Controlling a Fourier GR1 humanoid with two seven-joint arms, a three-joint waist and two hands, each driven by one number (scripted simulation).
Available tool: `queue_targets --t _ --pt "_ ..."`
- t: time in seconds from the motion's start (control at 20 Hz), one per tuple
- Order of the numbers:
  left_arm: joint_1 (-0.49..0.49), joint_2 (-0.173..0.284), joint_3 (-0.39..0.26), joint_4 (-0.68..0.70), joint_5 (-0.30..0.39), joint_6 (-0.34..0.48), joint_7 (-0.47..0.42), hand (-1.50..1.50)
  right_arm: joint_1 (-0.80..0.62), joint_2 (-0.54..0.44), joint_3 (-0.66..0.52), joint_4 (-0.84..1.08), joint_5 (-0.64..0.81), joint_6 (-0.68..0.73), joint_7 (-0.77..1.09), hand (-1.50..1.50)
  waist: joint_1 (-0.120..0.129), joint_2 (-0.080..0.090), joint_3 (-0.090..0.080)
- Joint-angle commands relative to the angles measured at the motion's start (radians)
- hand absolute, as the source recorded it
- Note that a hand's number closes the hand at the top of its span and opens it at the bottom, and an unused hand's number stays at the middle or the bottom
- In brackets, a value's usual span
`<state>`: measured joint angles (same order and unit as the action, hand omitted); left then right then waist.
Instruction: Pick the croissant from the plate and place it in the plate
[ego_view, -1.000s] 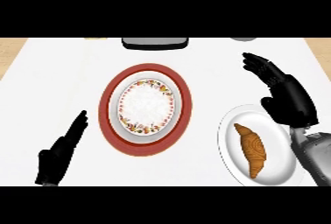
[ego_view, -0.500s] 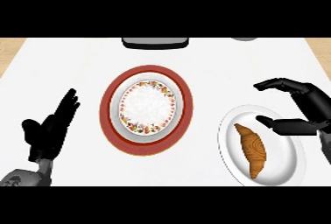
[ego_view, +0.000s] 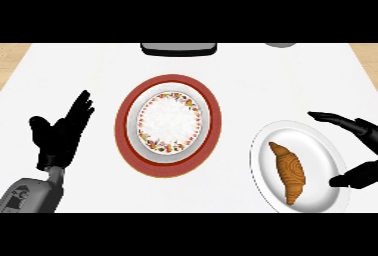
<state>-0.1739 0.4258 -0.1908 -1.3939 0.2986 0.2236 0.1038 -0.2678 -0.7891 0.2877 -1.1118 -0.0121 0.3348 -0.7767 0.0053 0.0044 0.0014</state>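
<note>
A golden-brown croissant (ego_view: 288, 171) lies lengthwise on a plain white plate (ego_view: 317, 145) at the lower right of the counter. At the middle stands a white plate with a flowered rim (ego_view: 171, 122), set on a larger red plate (ego_view: 127, 112); nothing lies on it. My right hand (ego_view: 356, 150) is open at the right edge, fingers above the white plate's far rim and thumb near its right rim, apart from the croissant. At the lower left my left hand (ego_view: 60, 132) rests open, fingers up.
A dark grey object (ego_view: 179, 48) sits at the counter's far edge, with a small grey object (ego_view: 280, 44) further right. Wooden floor shows past the counter's upper left corner (ego_view: 13, 60) and upper right corner.
My right hand has dropped lower and spread open beside the croissant's plate. My left hand has risen a little, its forearm now showing. The croissant and plates have not moved.
</note>
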Motion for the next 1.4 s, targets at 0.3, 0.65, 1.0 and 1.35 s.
queue_targets --t 0.3,0.65,1.0,1.35 --pt "0.032 -0.006 0.068 0.028 -0.016 -0.089 -0.034 0.00 -0.029 -0.054 -0.011 -0.039 0.188 0.062 0.024 -1.50 -0.004 -0.005 -0.002" --pt "-0.023 -0.061 0.054 0.030 -0.079 -0.023 0.019 0.00 -0.001 -0.068 0.048 -0.188 0.313 0.092 0.197 -1.50 -0.010 -0.005 -0.002" --pt "-0.030 -0.046 0.100 0.062 -0.063 -0.094 0.016 0.00 0.000 -0.038 0.077 -0.281 0.478 0.068 0.352 -1.50 -0.009 -0.005 -0.002" --pt "-0.009 -0.041 0.132 -0.028 -0.075 -0.100 0.080 0.00 0.006 0.079 0.135 -0.320 0.627 0.100 0.471 -1.50 -0.003 -0.006 -0.001"
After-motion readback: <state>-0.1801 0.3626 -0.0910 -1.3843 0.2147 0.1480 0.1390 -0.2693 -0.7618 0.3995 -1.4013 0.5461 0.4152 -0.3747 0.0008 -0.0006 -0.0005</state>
